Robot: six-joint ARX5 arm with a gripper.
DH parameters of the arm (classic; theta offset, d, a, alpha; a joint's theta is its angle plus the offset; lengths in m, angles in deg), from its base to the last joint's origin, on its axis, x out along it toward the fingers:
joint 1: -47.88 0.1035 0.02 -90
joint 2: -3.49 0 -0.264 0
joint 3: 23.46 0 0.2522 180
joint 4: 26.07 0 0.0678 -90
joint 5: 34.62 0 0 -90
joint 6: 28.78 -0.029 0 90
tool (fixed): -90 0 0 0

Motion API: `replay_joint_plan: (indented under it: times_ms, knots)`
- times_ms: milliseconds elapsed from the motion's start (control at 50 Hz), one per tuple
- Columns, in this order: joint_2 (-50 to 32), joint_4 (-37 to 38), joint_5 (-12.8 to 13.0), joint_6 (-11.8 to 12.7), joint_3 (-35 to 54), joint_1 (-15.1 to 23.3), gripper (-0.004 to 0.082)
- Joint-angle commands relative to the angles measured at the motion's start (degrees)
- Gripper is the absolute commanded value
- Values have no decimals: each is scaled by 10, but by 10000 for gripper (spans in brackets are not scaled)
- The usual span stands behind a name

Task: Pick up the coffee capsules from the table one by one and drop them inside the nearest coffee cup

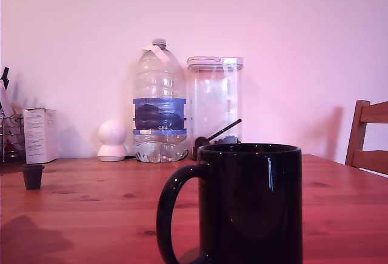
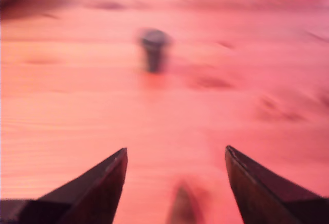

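One coffee capsule (image 1: 33, 176) stands upright on the table (image 1: 91, 215), wide rim up, well to the exterior view's left of the coffee cup (image 1: 248, 206) and farther back. In the wrist view the same capsule (image 2: 153, 49) is blurred, its outline soft and its details unreadable. The cup fills the near foreground of the exterior view, handle toward that view's left; its base is cut off by the frame edge and its interior cannot be seen.

Behind the cup, a clear plastic canister (image 1: 214, 103) stands with a dark scoop (image 1: 213, 135) leaning inside it, the lower part hidden by the cup's rim. Just to the exterior view's left of the canister is a large water bottle (image 1: 159, 103), then a small white rounded object (image 1: 112, 141), then a white carton (image 1: 40, 135) and a wire holder (image 1: 9, 137) cut off at the edge. Behind the cup toward the exterior view's right, a wooden chair back (image 1: 368, 143) is partly out of frame.

The gripper (image 2: 176, 154) appears only in the wrist view: two dark fingertips (image 2: 103, 183) spread wide apart over bare table, nothing between them, the capsule ahead and apart from them. The arm itself is out of sight in the exterior view.
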Motion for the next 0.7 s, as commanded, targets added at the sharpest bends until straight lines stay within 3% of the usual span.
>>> replay_joint_plan:
  times_ms: [0, 480, 680]
  knots:
    - [-4, 6, 0, 2, 1, 0, 544]
    - [-3, 20, 18, 13, 1, -2, 544]
    - [33, 71, 32, 16, 1, -3, 544]
